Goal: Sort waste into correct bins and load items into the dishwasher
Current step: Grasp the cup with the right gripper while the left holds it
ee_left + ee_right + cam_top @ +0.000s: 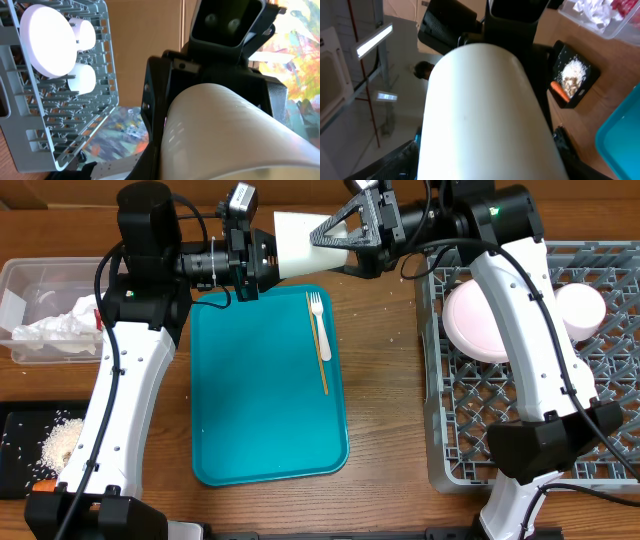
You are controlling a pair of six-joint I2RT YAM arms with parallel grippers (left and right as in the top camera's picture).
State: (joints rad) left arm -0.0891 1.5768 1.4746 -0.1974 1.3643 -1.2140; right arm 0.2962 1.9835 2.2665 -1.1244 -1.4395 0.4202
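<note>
The white cup [298,246] hangs in the air above the table's back edge, lying sideways between both grippers. My left gripper [264,260] grips its left end and my right gripper [338,238] closes round its right part. The cup fills the left wrist view [225,130] and the right wrist view [475,115]. The white fork lies on the teal tray [260,410]. The pale-pink plate [474,322] and a pink bowl [582,310] stand in the grey dish rack [470,450].
The clear box [18,280] at far left holds crumpled napkins [55,330] and a red wrapper [622,7]. The black tray [15,430] holds rice scraps [58,445] and a carrot piece [559,91]. A few crumbs lie near the rack.
</note>
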